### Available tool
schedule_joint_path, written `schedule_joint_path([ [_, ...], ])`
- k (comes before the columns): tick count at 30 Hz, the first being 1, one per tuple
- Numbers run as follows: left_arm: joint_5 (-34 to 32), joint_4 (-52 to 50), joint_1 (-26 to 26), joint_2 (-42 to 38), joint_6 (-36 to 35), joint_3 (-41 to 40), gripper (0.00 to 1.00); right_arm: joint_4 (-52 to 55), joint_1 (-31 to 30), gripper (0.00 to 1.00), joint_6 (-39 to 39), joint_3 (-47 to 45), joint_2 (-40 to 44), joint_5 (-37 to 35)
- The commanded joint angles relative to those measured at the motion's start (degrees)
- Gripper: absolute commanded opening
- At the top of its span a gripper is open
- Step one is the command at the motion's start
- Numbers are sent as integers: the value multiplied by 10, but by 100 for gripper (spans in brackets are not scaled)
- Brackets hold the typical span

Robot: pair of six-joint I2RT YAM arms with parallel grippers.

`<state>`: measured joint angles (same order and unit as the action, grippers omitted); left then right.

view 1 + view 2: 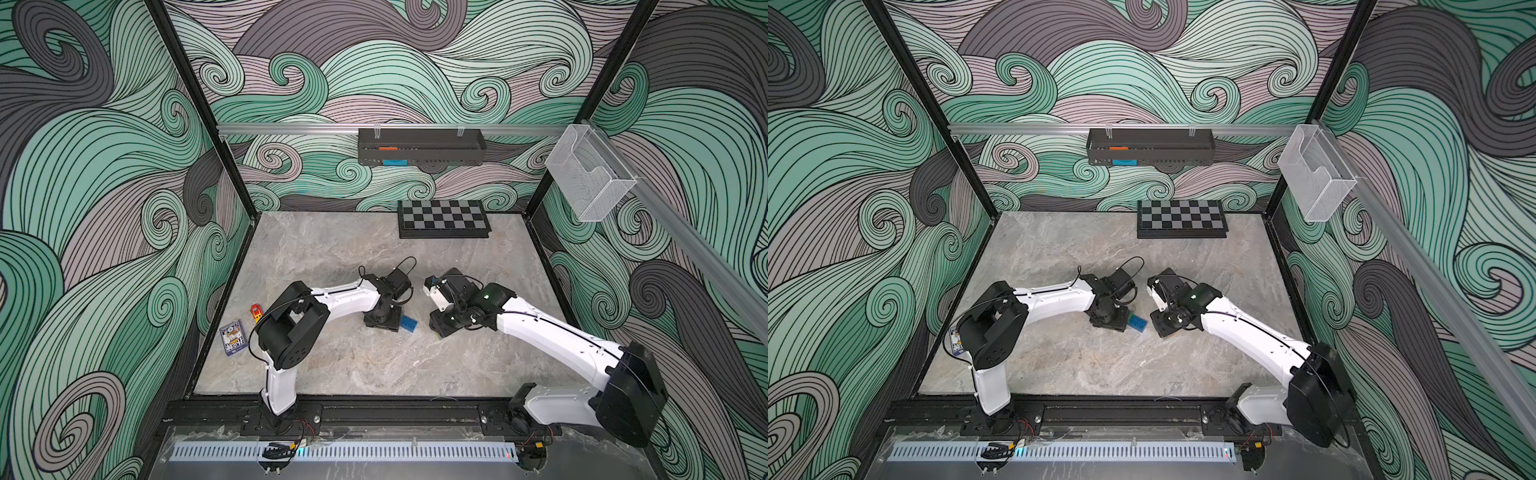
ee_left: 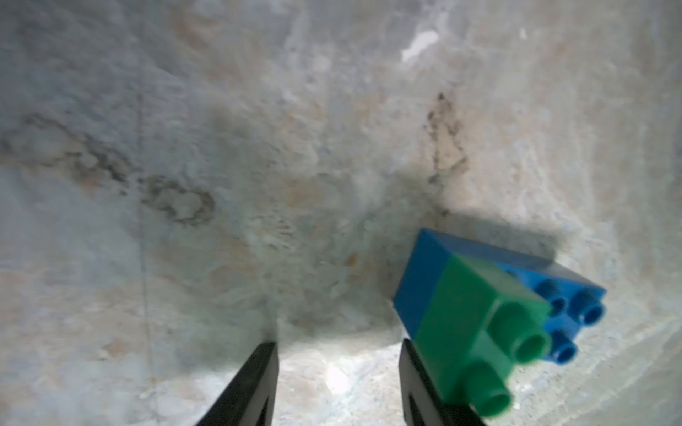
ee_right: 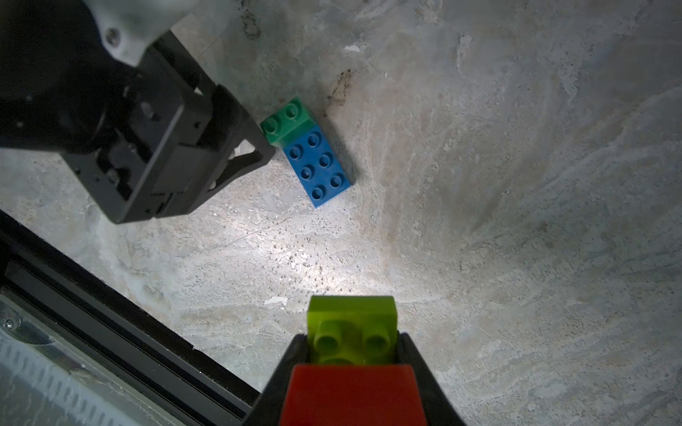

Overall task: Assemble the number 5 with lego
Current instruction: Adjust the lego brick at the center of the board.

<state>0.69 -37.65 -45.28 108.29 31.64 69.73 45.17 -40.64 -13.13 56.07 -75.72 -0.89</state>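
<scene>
While both white-and-black arms lean in over the grey marbled stone surface point(image 1: 332, 365), only one piece of lego shows in both top views: a dark blue long studded plastic brick point(image 1: 408, 323) lying flat just beside the left claw point(image 1: 380, 322). At the far edge lies one black-and-grey chequered board point(image 1: 442, 218), and near the left wall sit one red-and-yellow toy car point(image 1: 256, 311) and one blue patterned card box point(image 1: 233, 337).

From the left wrist, the left claw point(image 2: 337, 383) stands spread with nothing between its two black fingers point(image 2: 254, 383); one small dark green studded brick point(image 2: 476, 332) sits on one end of the dark blue brick point(image 2: 424, 280), touching the outer side of one finger.

From the right wrist, six blue studs and two green ones can be counted on that pair. The right claw point(image 3: 352, 350) is pinching one lime green studded brick point(image 3: 352, 321), with one red brick point(image 3: 352, 394) joined to it, between its fingers, above the surface.
</scene>
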Motion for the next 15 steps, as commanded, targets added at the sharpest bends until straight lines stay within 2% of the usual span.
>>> schedule_joint_path([
  [1,-30,-25,10,-3,-20,11,57,-29,-7,24,24,-2,-14,35],
  [10,-10,-38,31,-107,10,-64,57,-62,-21,24,104,50,-99,88],
  [15,6,-40,33,-181,35,-132,57,-63,-26,24,144,90,-149,89],
])
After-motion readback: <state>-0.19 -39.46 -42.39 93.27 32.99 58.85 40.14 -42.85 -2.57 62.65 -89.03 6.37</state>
